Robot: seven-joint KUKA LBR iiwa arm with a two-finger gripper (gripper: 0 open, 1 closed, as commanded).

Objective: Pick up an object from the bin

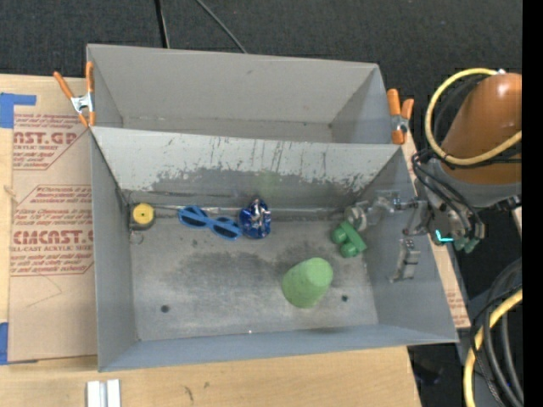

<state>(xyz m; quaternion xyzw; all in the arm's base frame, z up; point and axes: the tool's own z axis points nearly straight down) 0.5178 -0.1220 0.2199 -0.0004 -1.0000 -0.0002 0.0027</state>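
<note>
Fingers (360, 219) hang just beside a small dark-green block (348, 240).

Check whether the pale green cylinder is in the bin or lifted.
In the bin: the pale green cylinder rests on the floor, nothing gripping it.

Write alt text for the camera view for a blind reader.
The gripper sits at the grey bin's right side, beside a small green toy. A larger green cylinder lies nearer the front; a shiny blue lump, a blue looped piece and a small yellow disc line the back wall.

Robotics lab — metal bin (237, 100), robot arm (479, 134) (cabled)
</note>
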